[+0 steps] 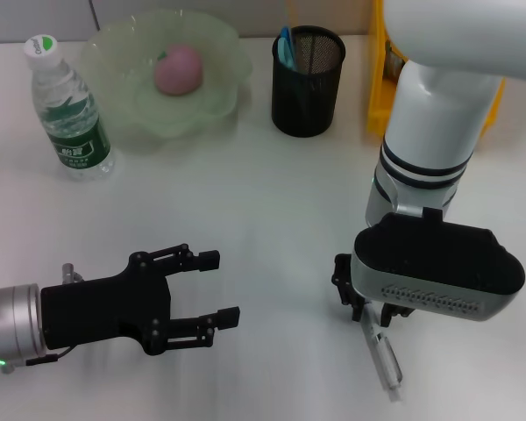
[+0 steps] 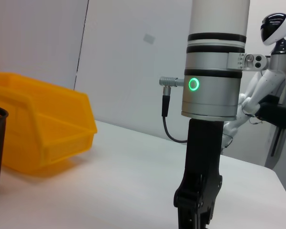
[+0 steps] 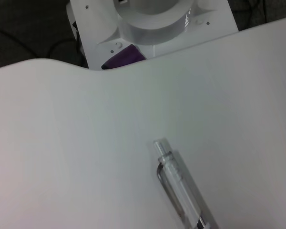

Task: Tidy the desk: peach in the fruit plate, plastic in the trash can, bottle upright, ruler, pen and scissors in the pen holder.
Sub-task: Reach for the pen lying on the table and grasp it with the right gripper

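A clear pen (image 1: 382, 358) lies on the white table near its front edge, also seen close up in the right wrist view (image 3: 179, 187). My right gripper (image 1: 358, 305) is low over the pen's far end, mostly hidden under its wrist housing. Over the table at the front left, my left gripper (image 1: 220, 288) hovers open and empty. The bottle (image 1: 69, 110) stands upright at the back left. In the green fruit plate (image 1: 212, 53) sits the pink peach (image 1: 176, 69). Something blue (image 1: 286, 46) sticks up inside the black mesh pen holder (image 1: 308, 88); I cannot tell what it is. The plastic is out of view.
A yellow bin (image 1: 377, 74) stands at the back right, behind my right arm, also in the left wrist view (image 2: 43, 129). The table's front edge (image 3: 47, 64) runs close to the pen. The robot's base (image 3: 152, 21) is beyond that edge.
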Controlling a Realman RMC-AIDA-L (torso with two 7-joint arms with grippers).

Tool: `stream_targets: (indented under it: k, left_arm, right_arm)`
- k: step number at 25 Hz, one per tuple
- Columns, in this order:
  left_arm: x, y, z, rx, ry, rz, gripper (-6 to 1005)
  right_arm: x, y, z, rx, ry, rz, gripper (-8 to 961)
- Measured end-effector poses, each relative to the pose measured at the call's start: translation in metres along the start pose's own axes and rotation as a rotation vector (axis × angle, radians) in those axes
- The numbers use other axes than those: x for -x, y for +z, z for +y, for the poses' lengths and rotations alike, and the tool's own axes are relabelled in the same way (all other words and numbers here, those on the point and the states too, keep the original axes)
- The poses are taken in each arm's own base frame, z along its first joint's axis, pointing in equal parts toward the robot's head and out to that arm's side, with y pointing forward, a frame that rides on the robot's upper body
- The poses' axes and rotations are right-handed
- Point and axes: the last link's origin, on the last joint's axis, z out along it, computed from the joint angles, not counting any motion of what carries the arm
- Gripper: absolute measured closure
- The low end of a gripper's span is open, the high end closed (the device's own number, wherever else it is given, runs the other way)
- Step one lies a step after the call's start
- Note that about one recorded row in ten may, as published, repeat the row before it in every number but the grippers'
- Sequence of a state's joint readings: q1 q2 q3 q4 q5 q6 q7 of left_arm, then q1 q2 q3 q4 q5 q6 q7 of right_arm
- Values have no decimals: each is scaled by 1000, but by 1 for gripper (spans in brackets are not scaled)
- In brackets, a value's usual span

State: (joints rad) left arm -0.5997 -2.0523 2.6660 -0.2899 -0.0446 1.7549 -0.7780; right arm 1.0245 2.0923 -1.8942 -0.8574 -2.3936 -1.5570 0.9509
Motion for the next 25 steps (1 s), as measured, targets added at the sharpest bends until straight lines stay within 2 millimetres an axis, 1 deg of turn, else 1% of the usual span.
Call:
stream_targets:
  k: [25]
  left_arm:
    - [-1,0,1,4,2,6,198]
  right_arm:
    - [2,4,1,7,-3,-20,692]
